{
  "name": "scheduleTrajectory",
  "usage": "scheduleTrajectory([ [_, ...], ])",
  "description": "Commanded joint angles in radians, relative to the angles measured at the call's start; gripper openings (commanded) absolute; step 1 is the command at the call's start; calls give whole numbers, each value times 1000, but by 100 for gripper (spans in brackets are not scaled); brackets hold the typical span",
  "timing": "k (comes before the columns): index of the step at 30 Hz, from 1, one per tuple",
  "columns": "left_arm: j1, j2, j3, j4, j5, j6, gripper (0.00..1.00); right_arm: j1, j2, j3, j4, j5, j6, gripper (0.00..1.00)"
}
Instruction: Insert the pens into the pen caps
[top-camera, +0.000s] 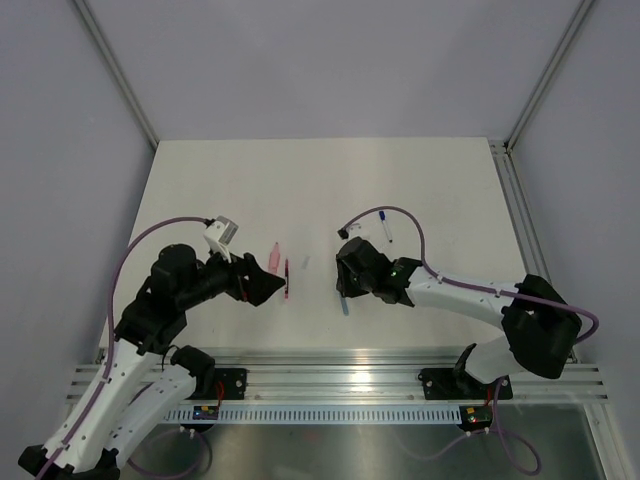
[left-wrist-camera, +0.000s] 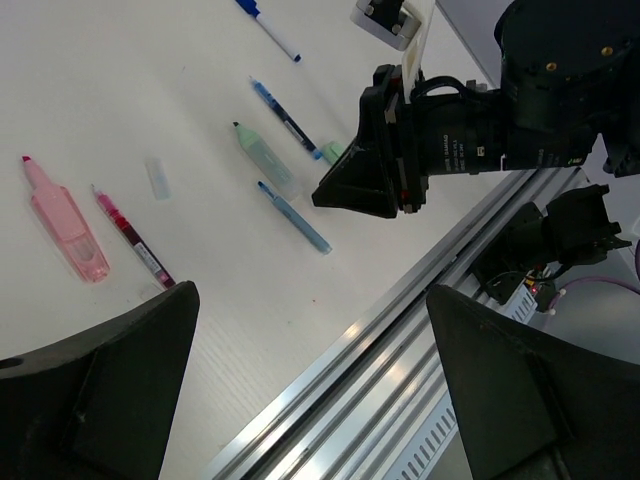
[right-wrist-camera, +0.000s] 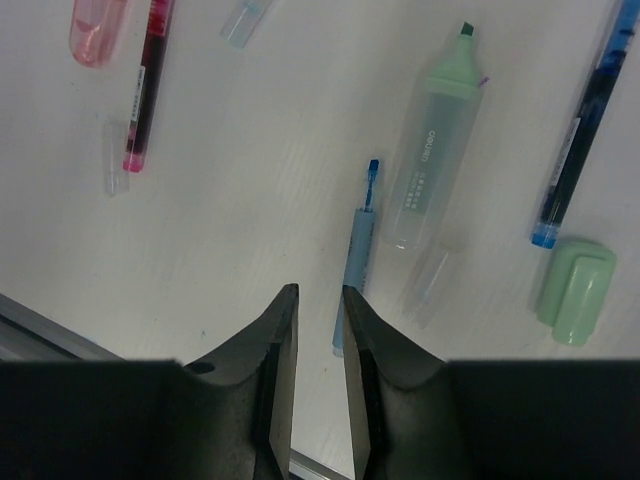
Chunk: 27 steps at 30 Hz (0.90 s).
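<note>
Several uncapped pens lie between my arms: a red pen (right-wrist-camera: 142, 90), a light blue pen (right-wrist-camera: 357, 255), a dark blue pen (right-wrist-camera: 584, 130), a pink highlighter (left-wrist-camera: 65, 230) and a green highlighter (right-wrist-camera: 430, 150). Small clear pen caps (right-wrist-camera: 117, 160) lie beside the red pen and next to the light blue pen, and a green cap (right-wrist-camera: 572, 290) lies to the right. My right gripper (right-wrist-camera: 320, 292) hovers just left of the light blue pen, its jaws narrowly open with nothing between them. My left gripper (left-wrist-camera: 310, 385) stands wide open and empty near the red pen (top-camera: 287, 280).
A white pen with a blue cap (top-camera: 386, 228) lies farther back on the right. The aluminium rail (left-wrist-camera: 400, 330) runs along the table's near edge, close under the left gripper. The right arm's purple cable (top-camera: 400, 215) arcs above the table.
</note>
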Motion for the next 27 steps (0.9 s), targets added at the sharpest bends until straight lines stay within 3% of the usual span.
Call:
scheduleTrajectory([
  [1,-5,-24,-23,-10,-76,19,98,38,43,22,14,85,49,30],
  [16,-4,-79,-43,-9,-83,27,98,77,217,135,-82,172,75,27],
  [27,-4,-94,-42,-9,-100,27,99,76,175,126,-76,174,83,27],
])
